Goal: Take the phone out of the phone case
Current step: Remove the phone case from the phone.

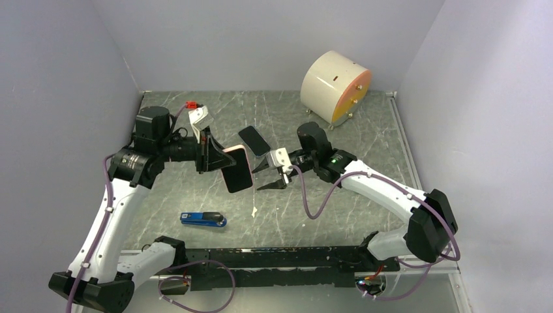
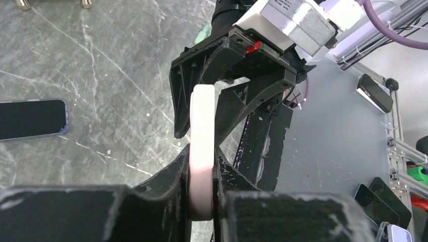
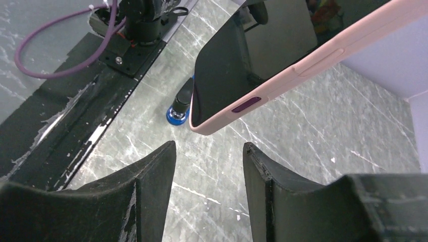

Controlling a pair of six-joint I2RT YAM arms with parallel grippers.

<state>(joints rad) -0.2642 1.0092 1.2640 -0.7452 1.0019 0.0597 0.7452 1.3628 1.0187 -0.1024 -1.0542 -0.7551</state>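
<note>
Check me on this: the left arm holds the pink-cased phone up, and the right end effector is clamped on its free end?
Not clamped. The left end effector grips the phone, but the right end effector is open and clear of it. The right wrist view shows its fingers apart, with the phone beyond them.

White links (image 1: pixel 385 188), black joints (image 1: pixel 427 228), purple cables (image 1: pixel 109 189), black end effectors (image 1: pixel 267 176) (image 1: pixel 212 153).
</note>
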